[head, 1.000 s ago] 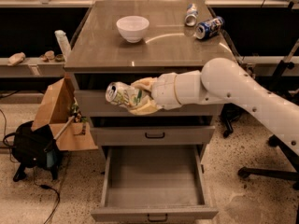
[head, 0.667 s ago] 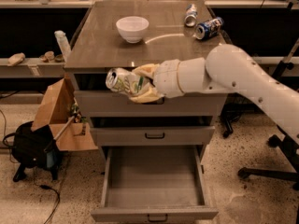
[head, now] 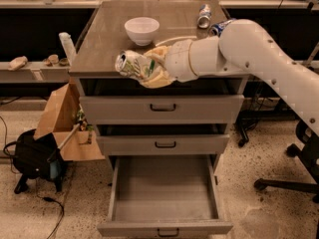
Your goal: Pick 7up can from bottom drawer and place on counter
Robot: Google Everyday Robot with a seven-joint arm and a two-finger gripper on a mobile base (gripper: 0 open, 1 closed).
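Observation:
The 7up can (head: 132,64), pale silver with green markings and a dented body, lies on its side in my gripper (head: 149,68). The gripper is shut on the can and holds it over the front edge of the counter (head: 107,39), just above the surface. My white arm reaches in from the right. The bottom drawer (head: 164,189) stands pulled open below, and its inside shows nothing in it.
A white bowl (head: 141,30) sits on the counter behind the gripper. A silver can (head: 204,15) and a blue can (head: 218,28) lie at the back right. A cardboard box (head: 62,117) and a black bag (head: 33,158) stand left of the cabinet; a chair base (head: 294,176) stands right.
My gripper has lifted the can from in front of the top drawer up to counter-edge height, drifting slightly right.

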